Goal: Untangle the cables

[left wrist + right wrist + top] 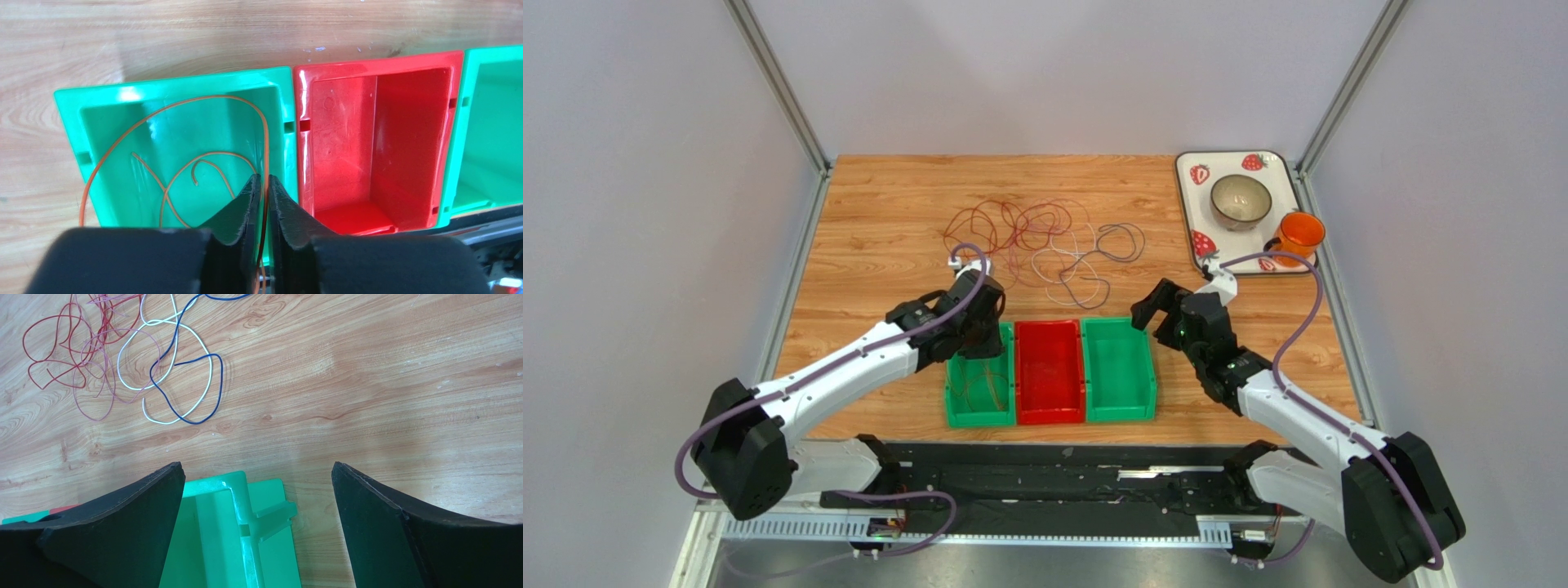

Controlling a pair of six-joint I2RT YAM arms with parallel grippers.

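Observation:
A tangle of thin cables [1038, 239], red, brownish, white and dark, lies on the wooden table beyond the bins. In the right wrist view its near loops show as red [55, 349], white [207, 386] and blue [184, 373] strands. One orange cable [184, 101] is coiled in the left green bin [172, 76]. My left gripper [263, 177] hangs over that bin's right side [974, 337]. Its jaws stand a sliver apart, and the orange strand runs loose through the gap. My right gripper [256, 467] is wide open and holds nothing, above the far right corner of the right green bin [245, 496].
Three bins sit in a row near the front edge: green [950, 410], red [1049, 326] and green [1119, 324]. At the back right, a strawberry-patterned tray [1192, 172] holds a bowl [1241, 200], with an orange cup [1298, 233] beside it.

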